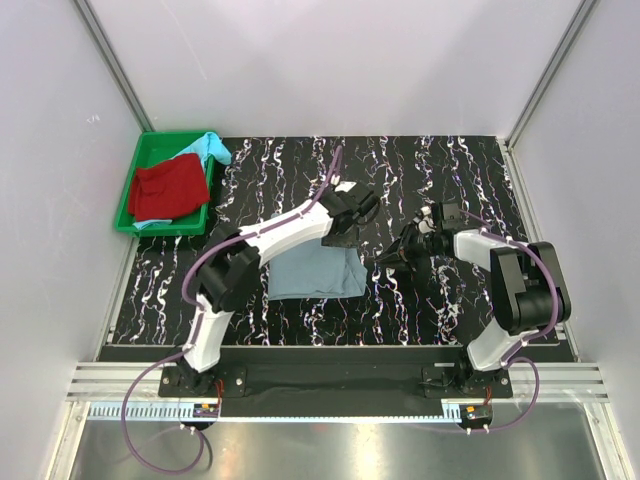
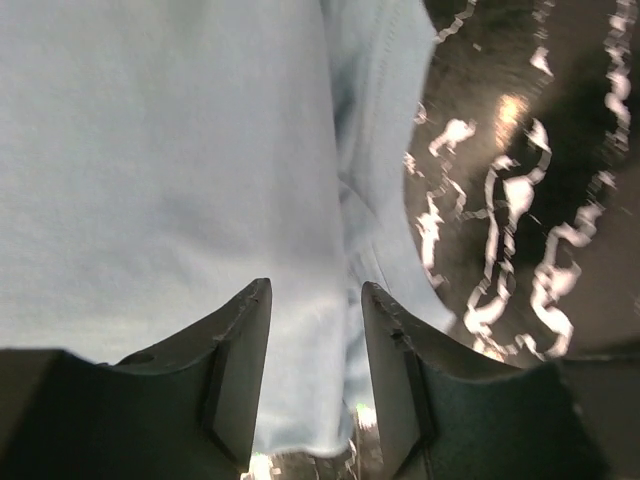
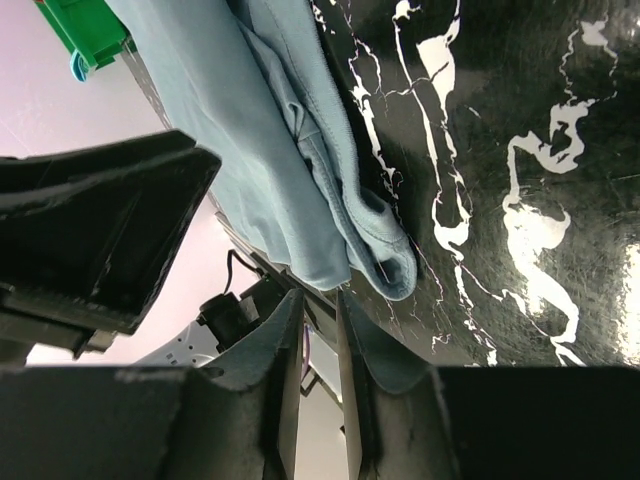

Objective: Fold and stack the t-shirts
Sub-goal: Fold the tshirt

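Grey-blue shirt (image 1: 315,272) lies folded into a rough rectangle on the black, white-veined table (image 1: 450,170), close to the near edge and between the two arms. The left arm reaches across it from the near left, and the left gripper (image 2: 316,300) hangs over the far right corner of the cloth. From the left wrist view its fingers (image 2: 250,360) stand well apart with the pale cloth filling the gap beyond them; nothing is pinched between them as far as can be seen, though whether the tips touch the fabric cannot be told.

The right gripper (image 3: 319,300) sits low just off the shirt's right edge, pointing towards it. Its jaws are drawn nearly together, with only a thin slit left between them and nothing inside. Ahead of it in the right wrist view the layered hem of the shirt bunches into a rounded corner lying on the table.

At the far left corner of the table a green tray (image 1: 158,142) holds the red shirt (image 1: 168,188), crumpled on top, and the turquoise shirt (image 1: 212,148), which spills over the tray's far right rim and shows again beneath the red one at the near side
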`<control>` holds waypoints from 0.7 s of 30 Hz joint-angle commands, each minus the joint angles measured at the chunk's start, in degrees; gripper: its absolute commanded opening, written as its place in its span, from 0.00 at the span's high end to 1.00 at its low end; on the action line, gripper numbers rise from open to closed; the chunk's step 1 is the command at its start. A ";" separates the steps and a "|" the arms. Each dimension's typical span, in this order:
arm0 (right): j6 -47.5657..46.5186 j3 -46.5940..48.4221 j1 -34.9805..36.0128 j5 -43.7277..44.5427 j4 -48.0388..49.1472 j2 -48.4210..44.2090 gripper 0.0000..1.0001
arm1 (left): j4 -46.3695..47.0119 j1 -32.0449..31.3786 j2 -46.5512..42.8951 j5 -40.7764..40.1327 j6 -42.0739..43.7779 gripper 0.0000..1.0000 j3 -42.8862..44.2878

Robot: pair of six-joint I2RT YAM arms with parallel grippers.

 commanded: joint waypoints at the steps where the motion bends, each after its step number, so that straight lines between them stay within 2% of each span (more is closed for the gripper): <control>1: -1.33 2.34 0.32 -1.97 0.87 0.77 0.74 | -1.71 -0.57 2.50 -7.06 -0.67 0.52 5.12; 6: -1.16 2.96 0.32 -2.76 1.22 2.00 0.74 | -3.21 -0.48 6.19 -7.15 -1.02 0.53 7.15; 10: -0.98 3.40 0.32 -3.11 1.84 2.80 0.74 | -3.73 -0.57 7.95 -6.36 -1.37 0.58 7.85; 16: -0.37 4.10 0.32 -4.08 3.07 4.29 0.74 | -3.65 -0.57 10.85 -4.26 -1.46 0.60 9.69; 20: 0.33 4.54 0.67 -4.52 3.86 5.69 0.74 | -3.65 -0.48 11.12 -3.37 -1.20 0.76 10.23; 21: 0.42 4.72 1.02 -4.61 4.12 6.05 0.74 | -3.65 -0.31 10.95 -3.02 -1.11 0.88 10.31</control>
